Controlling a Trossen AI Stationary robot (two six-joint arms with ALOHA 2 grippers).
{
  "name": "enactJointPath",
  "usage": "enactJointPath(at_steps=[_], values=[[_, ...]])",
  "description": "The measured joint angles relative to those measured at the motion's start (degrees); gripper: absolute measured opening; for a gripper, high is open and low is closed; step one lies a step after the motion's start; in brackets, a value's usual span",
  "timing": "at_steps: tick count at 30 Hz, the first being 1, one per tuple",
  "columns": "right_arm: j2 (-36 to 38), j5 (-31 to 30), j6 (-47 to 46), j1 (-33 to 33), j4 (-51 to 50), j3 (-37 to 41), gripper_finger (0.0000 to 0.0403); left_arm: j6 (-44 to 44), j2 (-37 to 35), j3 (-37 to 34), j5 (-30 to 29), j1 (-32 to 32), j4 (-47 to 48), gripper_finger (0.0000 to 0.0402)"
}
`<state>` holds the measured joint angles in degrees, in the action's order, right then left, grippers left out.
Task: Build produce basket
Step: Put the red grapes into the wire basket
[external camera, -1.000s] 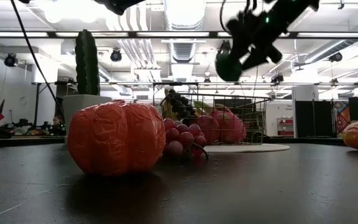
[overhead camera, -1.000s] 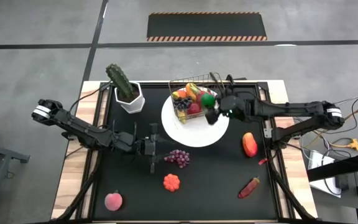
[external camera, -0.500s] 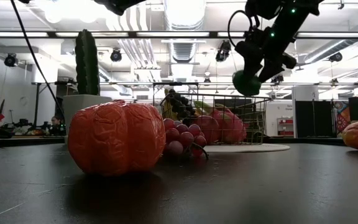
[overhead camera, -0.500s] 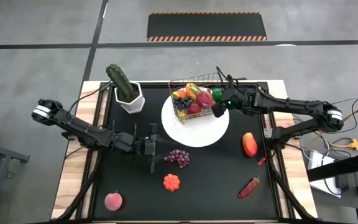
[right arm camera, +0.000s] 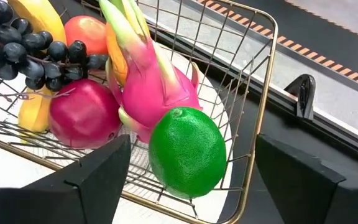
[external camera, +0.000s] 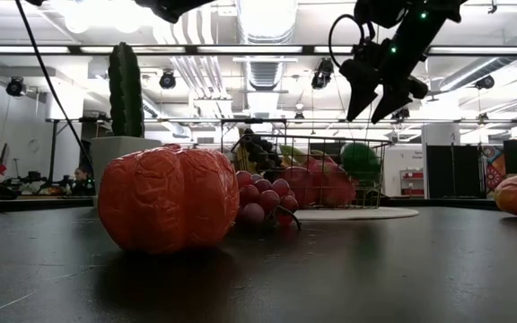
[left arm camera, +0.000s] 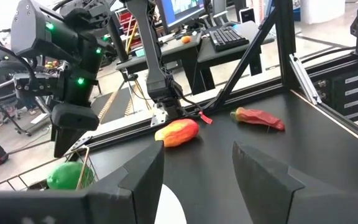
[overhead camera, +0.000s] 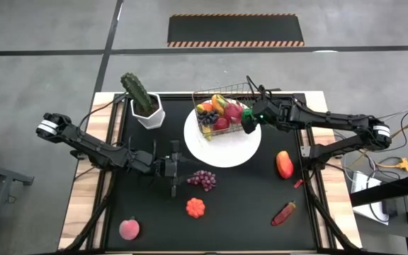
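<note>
Black counter (overhead camera: 154, 205) below me, my right hand (external camera: 372, 88) hung wide open, empty, the green fruit (right arm camera: 187, 151) resting directly beneath it inside the basket (right arm camera: 263, 81). Produce looked light, smooth, slippery; I'd pinch each across its middle.

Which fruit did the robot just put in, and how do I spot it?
Find the white round plate on the black table; the wire basket stands on it. Under the open right gripper lies a green lime, the only plain green ball, beside the pink dragon fruit.
</note>
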<state>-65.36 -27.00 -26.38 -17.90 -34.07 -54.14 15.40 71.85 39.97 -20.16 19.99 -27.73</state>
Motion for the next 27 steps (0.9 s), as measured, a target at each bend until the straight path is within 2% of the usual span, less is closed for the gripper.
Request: enactJointPath(at_steps=[4, 9, 12, 18, 23, 27], values=[[0.04, 2.48, 0.1, 0.01, -0.02, -1.64, 0.0314, -0.02, 0.0, -0.07, 0.0, 0.0, 0.4, 0.0173], [0.11, 10.74, 0.86, 1.64, 0.03, -4.83, 0.03, -0.07, 0.0, -0.12, -0.02, 0.0, 0.92, 0.0173], [0.11, 13.69, 1.01, 4.63, 0.08, -6.14, 0.0293, -0.09, 0.0, -0.21, -0.02, 0.0, 1.36, 0.0173], [0.11, 14.13, 1.34, 13.53, 0.1, -7.17, 0.0283, -0.16, 0.0, -1.08, -0.02, 0.0, 1.38, 0.0173], [-0.02, 14.02, 6.11, 21.72, 1.0, -6.39, 0.0281, -0.17, 0.0, -1.42, -0.03, 0.0, 1.27, 0.0173], [-0.63, 14.0, 10.49, 27.38, 7.29, -3.14, 0.0281, -0.17, 0.0, -1.49, -0.04, 0.0, 1.21, 0.0173]])
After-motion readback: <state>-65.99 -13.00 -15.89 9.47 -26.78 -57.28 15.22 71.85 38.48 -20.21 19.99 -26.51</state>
